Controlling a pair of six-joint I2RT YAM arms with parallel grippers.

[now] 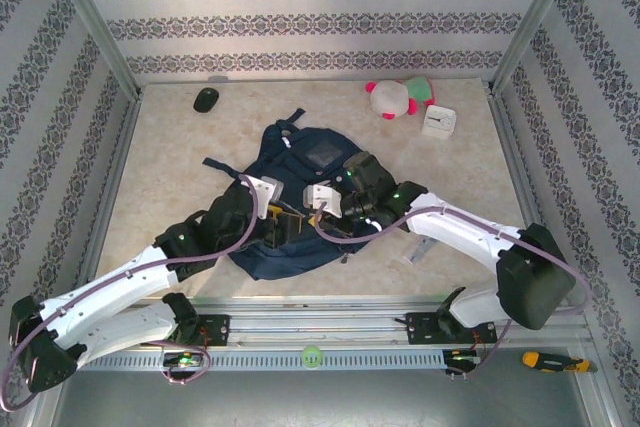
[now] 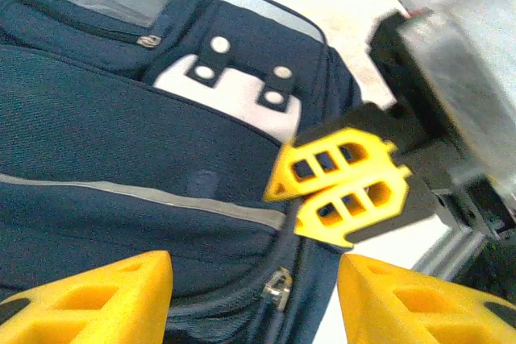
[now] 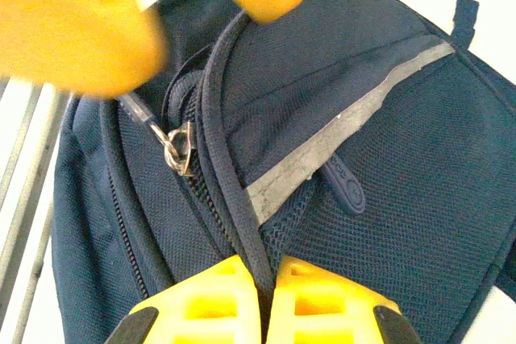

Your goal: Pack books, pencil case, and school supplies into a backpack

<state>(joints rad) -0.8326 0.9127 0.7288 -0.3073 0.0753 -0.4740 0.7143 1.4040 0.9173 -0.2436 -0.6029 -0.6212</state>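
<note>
The navy backpack [image 1: 305, 162] lies flat in the middle of the table, its grey-white front patch [image 2: 234, 90] facing up. My right gripper [image 3: 262, 300] is shut on the dark piped edge [image 3: 234, 191] beside the main zipper, and its yellow fingers [image 2: 343, 183] show in the left wrist view. My left gripper [image 2: 254, 300] stands open just above the bag, with the metal zipper pull [image 2: 278, 288] between its fingers and untouched. From above, the left gripper [image 1: 275, 215] and the right gripper [image 1: 318, 209] meet at the bag's near end. The book and the loose supplies are out of view.
At the back right sit a pink-and-white plush toy [image 1: 395, 97] and a white square clock [image 1: 438, 122]. A black mouse [image 1: 205, 99] lies at the back left. A screwdriver [image 1: 545, 359] rests on the front rail. Patterned walls close in three sides of the table.
</note>
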